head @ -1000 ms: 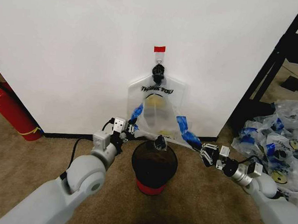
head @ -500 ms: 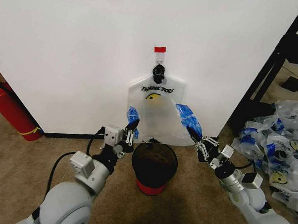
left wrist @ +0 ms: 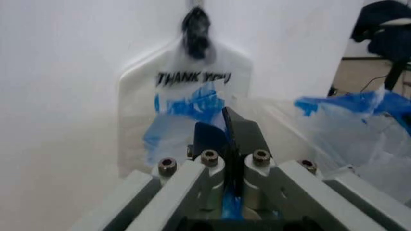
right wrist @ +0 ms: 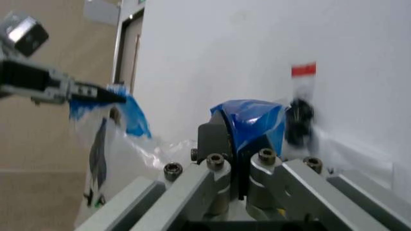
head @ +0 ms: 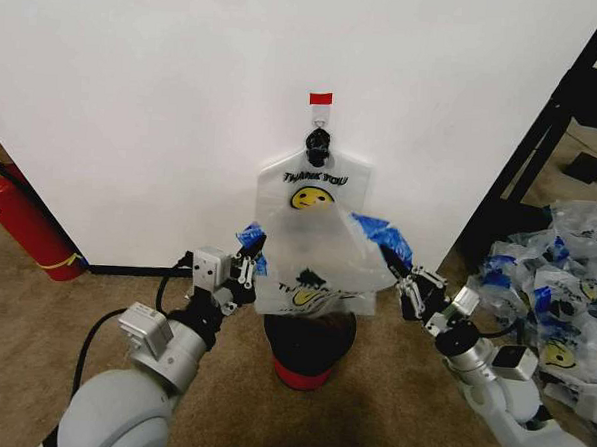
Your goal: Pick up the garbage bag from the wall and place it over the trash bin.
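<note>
A garbage bag [head: 312, 246] hangs flat against the wall [head: 164, 116], its top caught on a small hook [head: 319, 112] under a red tape strip [head: 320, 97], with a black knot [head: 318, 142] just below the hook. Another bag, already off the hook, is spread sideways between the two arms, so the mouth gapes directly above the trash bin [head: 310, 356], which stands on the carpet [head: 42, 340] close to the black baseboard [head: 136, 270]; the pulled-out plastic hides the bin's rim. The left end effector [head: 247, 266] is clenched on the spread bag's blue-patched left edge, and the left wrist view shows its fingers [left wrist: 239, 144] pressed together on blue film. The right end effector [head: 408, 281] is likewise clamped on the blue right edge, its fingers [right wrist: 222, 139] pinching a fold of blue plastic in the right wrist view. A red fire extinguisher [head: 18, 219] leans at the wall to the robot's left, and a heap of similar bags [head: 556, 287] lies well apart to its right.
</note>
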Motion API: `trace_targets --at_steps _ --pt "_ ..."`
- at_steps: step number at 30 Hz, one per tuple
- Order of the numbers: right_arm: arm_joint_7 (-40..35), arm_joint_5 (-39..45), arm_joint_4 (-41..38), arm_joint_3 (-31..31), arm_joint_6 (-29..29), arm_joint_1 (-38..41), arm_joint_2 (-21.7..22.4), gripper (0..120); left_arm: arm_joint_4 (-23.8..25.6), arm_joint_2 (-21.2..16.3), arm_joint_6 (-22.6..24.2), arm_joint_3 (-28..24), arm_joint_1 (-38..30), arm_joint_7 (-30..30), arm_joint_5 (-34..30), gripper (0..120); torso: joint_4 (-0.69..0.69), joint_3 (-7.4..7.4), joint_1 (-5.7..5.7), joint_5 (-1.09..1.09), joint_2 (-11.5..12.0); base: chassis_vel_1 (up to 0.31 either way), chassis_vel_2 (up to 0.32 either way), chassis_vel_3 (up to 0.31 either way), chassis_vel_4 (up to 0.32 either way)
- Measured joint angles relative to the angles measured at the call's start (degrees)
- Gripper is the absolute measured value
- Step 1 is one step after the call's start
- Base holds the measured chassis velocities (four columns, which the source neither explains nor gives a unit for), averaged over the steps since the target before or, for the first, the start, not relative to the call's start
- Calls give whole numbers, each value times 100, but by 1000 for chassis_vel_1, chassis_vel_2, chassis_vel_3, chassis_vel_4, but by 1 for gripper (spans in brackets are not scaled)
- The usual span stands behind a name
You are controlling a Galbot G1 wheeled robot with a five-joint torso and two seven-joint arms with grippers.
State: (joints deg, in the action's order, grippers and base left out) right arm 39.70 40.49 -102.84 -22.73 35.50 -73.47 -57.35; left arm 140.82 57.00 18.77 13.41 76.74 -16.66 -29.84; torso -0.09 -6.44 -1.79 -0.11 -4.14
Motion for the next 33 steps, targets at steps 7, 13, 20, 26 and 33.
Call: trace_targets --at_steps 7,13,20,26,33 --pt "410 -362 756 132 344 107 -204 0 -563 356 -218 -153 249 34 223 0 1 -1 -1 1 0 0 0 0 0" --pt "990 -517 1175 -47 428 301 -278 0 -1097 765 -389 -253 403 71 256 0 1 0 -1 1 0 0 0 0 0" --pt "2161 -741 1982 -563 472 630 -276 0 -1621 1124 -686 -331 538 273 470 0 1 0 -1 2 0 0 0 0 0" --pt "2383 -794 2475 -610 634 612 -257 0 -1746 1133 -849 -352 735 387 675 0 0 0 -1 1 0 0 0 0 0" --pt "2210 -582 2628 -271 864 384 -361 0 -1775 1109 -1035 -427 1028 616 979 0 0 0 0 2 0 0 0 0 0"
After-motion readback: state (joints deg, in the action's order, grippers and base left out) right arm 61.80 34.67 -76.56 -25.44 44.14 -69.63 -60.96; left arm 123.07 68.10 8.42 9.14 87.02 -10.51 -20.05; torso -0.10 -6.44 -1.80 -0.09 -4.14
